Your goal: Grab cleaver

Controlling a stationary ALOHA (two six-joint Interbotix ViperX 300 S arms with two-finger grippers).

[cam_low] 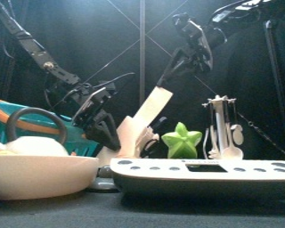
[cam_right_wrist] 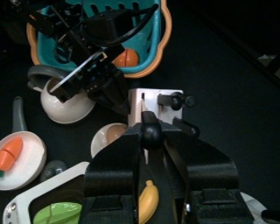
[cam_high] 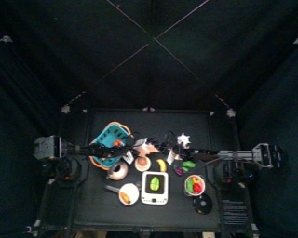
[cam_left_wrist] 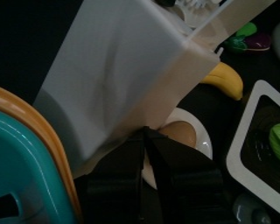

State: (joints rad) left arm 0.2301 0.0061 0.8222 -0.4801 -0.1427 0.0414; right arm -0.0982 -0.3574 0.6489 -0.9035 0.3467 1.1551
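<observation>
Evidently the grab looks done: the left gripper (cam_left_wrist: 157, 149) is clamped on the knife block, and the cleaver's broad pale blade rises tilted at the front view's centre, right of the teal basket (cam_left_wrist: 25, 175). The next move, I judge, calls for a steady lift clear of the dishes. The right gripper (cam_right_wrist: 154, 122) hangs above the blade, upper right in the front view; it seems to grip the cleaver.
</observation>
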